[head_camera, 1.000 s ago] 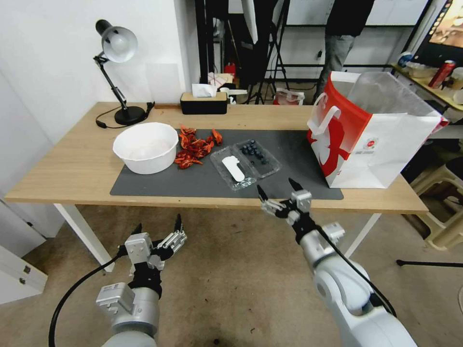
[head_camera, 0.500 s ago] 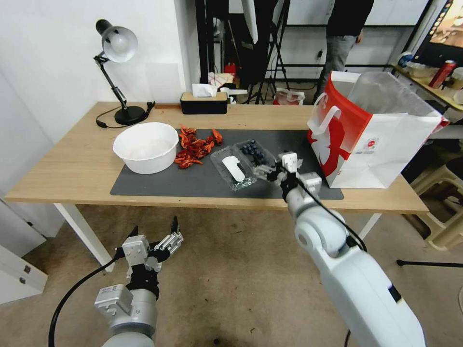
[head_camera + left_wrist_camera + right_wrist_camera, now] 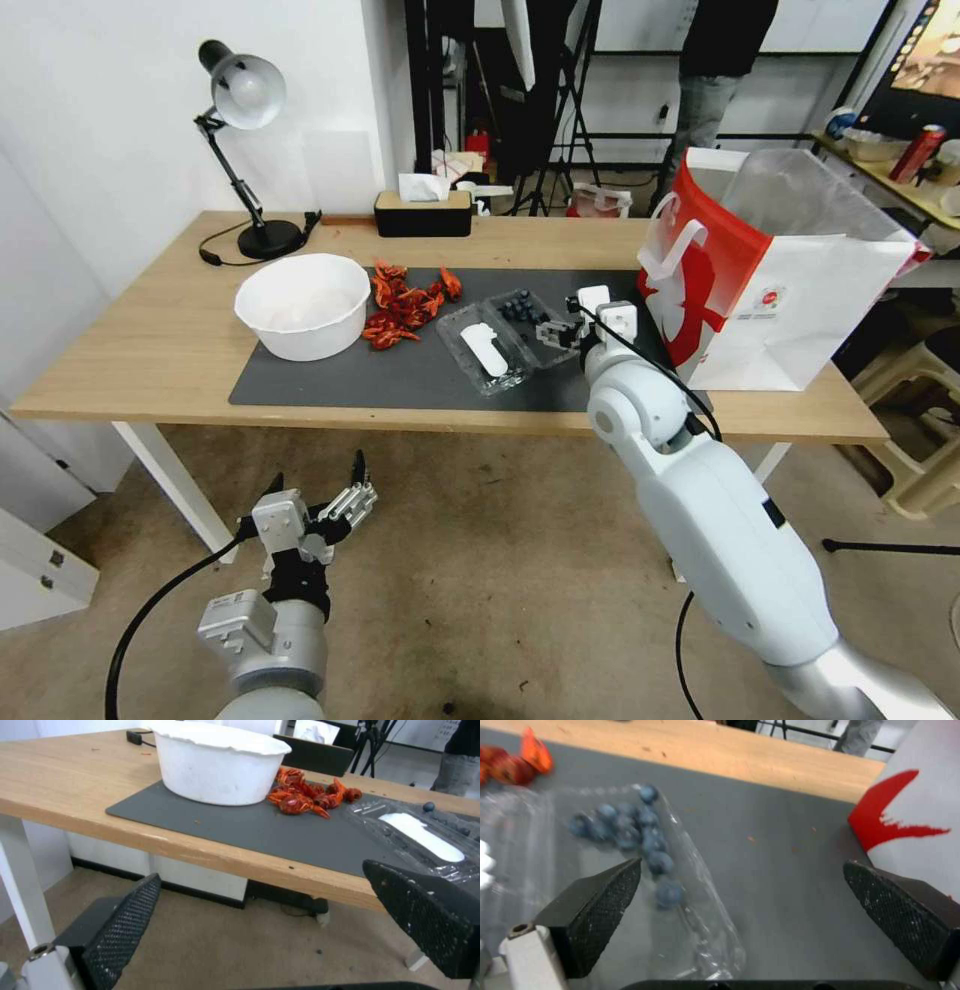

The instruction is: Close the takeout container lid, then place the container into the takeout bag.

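Observation:
The takeout container (image 3: 512,335) lies open and flat on the grey mat (image 3: 400,370). Its blueberry half (image 3: 640,828) is nearest the bag, and the lid (image 3: 486,352) with its white label (image 3: 420,836) lies beside it, facing up. My right gripper (image 3: 558,322) (image 3: 742,866) hangs open just above the blueberry half's bag-side edge, one finger (image 3: 590,915) over the box and the other over bare mat. The red-and-white takeout bag (image 3: 780,270) stands upright and open at the mat's right end. My left gripper (image 3: 320,490) (image 3: 260,872) waits open in front of the table's front edge.
A white bowl (image 3: 302,305) and a heap of red crayfish (image 3: 405,300) sit left of the container. A desk lamp (image 3: 245,150) and a tissue box (image 3: 422,210) stand at the back. The bag (image 3: 920,813) is close beside my right gripper.
My right arm has reached forward from near the table's front edge over the mat to the container's blueberry side. The left arm has barely moved.

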